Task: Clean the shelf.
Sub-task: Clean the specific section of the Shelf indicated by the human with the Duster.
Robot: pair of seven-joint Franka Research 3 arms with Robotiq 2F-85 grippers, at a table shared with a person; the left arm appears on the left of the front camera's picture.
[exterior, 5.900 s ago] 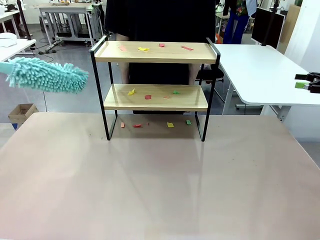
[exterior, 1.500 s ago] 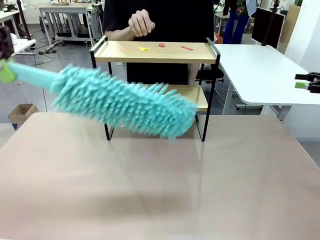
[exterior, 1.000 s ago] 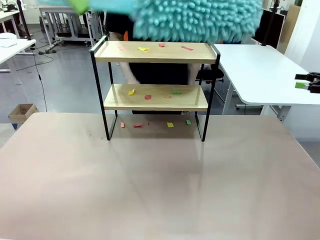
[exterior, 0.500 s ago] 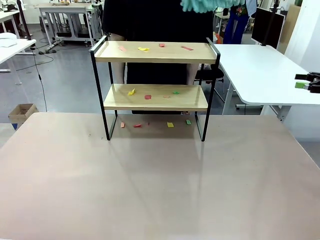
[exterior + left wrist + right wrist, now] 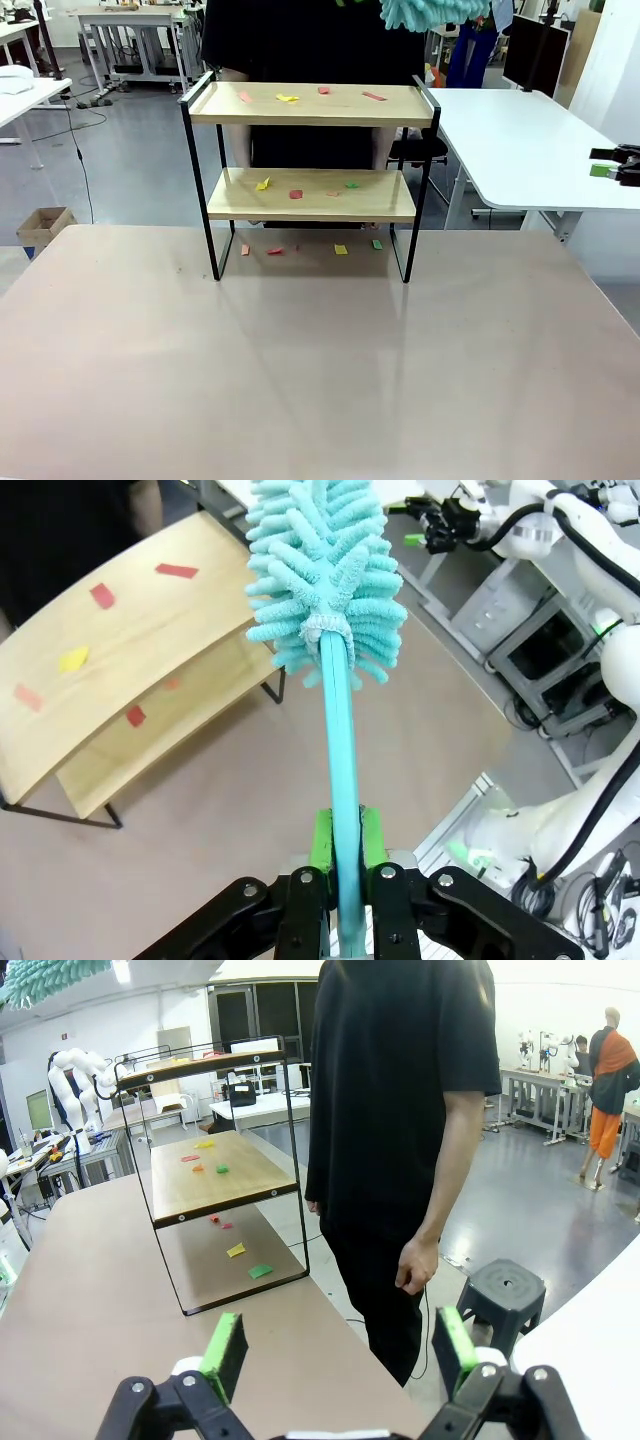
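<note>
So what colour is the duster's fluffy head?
Turquoise; the duster head shows best in the left wrist view.

Shelf (image 5: pixel 310 117): you see pale wooden boards, matt and smooth-grained, in a thin black metal frame with a satin finish.
Scraps (image 5: pixel 287 98) on it: coloured paper, flat and matt.
Duster (image 5: pixel 325 575): fluffy teal chenille cloth head on a smooth teal plastic handle.
Your table (image 5: pixel 300 380): smooth beige top with a soft sheen.
</note>
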